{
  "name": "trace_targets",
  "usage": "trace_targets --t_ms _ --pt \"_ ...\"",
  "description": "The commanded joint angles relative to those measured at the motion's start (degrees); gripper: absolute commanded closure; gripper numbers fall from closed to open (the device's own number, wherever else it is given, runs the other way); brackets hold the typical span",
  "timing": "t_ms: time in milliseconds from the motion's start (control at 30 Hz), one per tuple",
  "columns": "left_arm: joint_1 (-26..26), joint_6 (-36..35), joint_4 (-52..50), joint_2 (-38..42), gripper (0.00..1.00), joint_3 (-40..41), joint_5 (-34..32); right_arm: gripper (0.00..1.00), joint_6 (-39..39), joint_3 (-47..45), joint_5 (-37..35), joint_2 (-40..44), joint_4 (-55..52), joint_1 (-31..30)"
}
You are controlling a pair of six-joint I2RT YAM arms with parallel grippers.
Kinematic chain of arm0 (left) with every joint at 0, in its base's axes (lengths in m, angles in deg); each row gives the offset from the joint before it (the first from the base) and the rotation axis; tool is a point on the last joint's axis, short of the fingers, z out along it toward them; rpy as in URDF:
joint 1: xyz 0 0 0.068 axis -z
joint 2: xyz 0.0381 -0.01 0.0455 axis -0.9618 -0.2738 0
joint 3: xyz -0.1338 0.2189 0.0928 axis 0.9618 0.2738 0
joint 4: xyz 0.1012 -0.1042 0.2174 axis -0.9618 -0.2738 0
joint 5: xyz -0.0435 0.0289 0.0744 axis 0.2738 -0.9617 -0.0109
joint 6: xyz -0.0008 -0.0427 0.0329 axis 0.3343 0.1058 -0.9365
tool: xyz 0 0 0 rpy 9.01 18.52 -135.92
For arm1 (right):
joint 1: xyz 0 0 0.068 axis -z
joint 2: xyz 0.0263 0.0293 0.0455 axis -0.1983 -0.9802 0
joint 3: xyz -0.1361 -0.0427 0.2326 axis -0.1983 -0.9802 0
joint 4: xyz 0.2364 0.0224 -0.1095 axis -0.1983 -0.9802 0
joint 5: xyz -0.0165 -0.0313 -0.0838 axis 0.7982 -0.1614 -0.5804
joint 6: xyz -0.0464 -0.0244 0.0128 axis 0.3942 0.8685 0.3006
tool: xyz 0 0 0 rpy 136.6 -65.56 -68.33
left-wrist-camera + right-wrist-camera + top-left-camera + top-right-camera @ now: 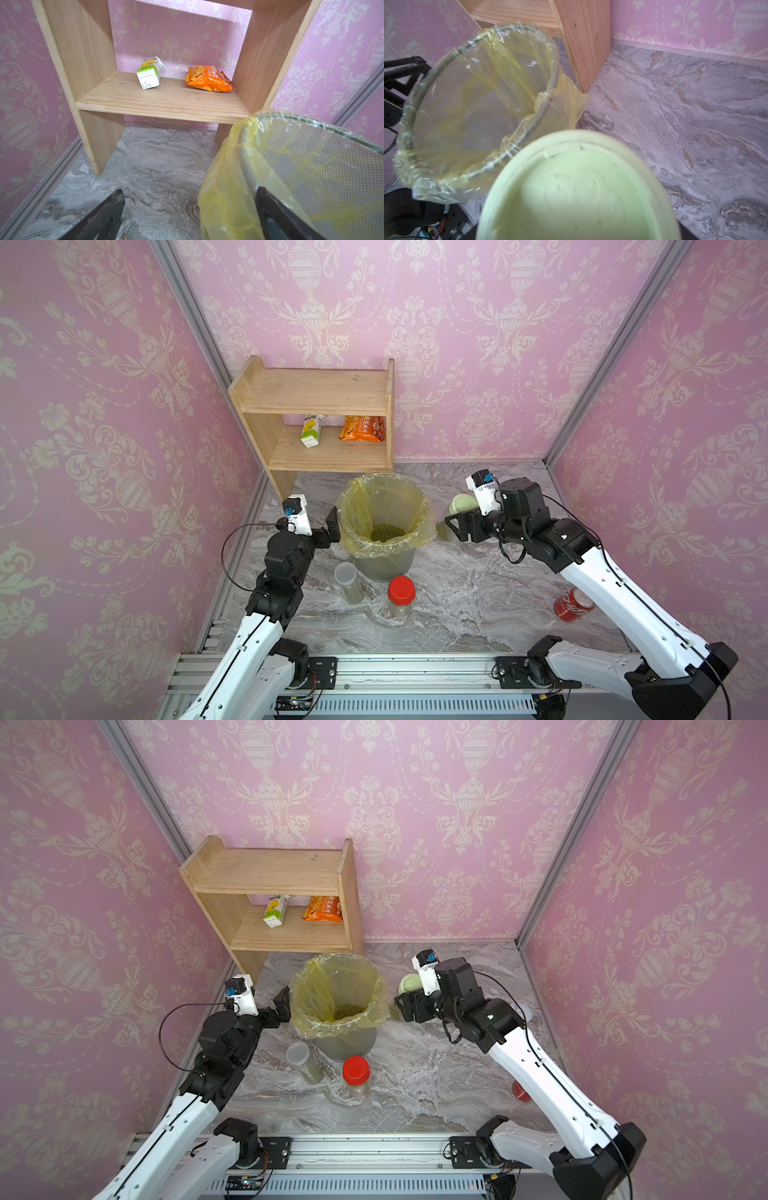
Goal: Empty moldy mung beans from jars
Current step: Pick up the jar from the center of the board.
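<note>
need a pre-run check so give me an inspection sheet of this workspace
surface: marble-look tabletop, no spills seen
job's things: green-lidded jar right of the bin; clear-lidded jar and red-lidded jar before it, lids on; mung beans in the bin
clutter: soda can; carton and snack bag on the shelf
grippers: left gripper open by the bin rim; right gripper jaws around the green-lidded jar, grip unclear
cables: black cable loop at left wrist, hanging free
surroundings: pink patterned walls
</note>
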Motion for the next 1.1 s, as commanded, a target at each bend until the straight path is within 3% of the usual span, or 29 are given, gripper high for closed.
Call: trace_targets --t_ms 0,400,567,700,867,1067 --pt "0.4 0.3 2.3 -1.1 0.01 -2.9 6.4 0.46 2.0 6.9 1.2 -0.3 -0.7 0.2" --pt "0.3 -0.5 1.0 -3.3 0.02 -6.2 11.1 0.47 3.1 18.7 6.8 -3.7 -3.1 0.2" --pt "0.4 -2.3 13.0 -6.8 0.02 -4.7 20.1 0.49 0.6 24.7 14.2 -8.5 -2.4 0.2" --pt "0.4 -1.5 21.9 -11.9 0.02 -5.4 32.6 0.50 -1.8 28.4 17.0 -12.0 -0.6 0.2" --pt "0.3 3.0 31.5 -14.3 0.01 -4.8 36.0 0.50 -5.2 30.2 19.2 -14.6 3.3 0.2" --pt "0.4 5.8 35.4 -16.4 0.01 -6.7 40.3 0.50 -8.3 31.2 21.8 -17.2 6.7 0.0"
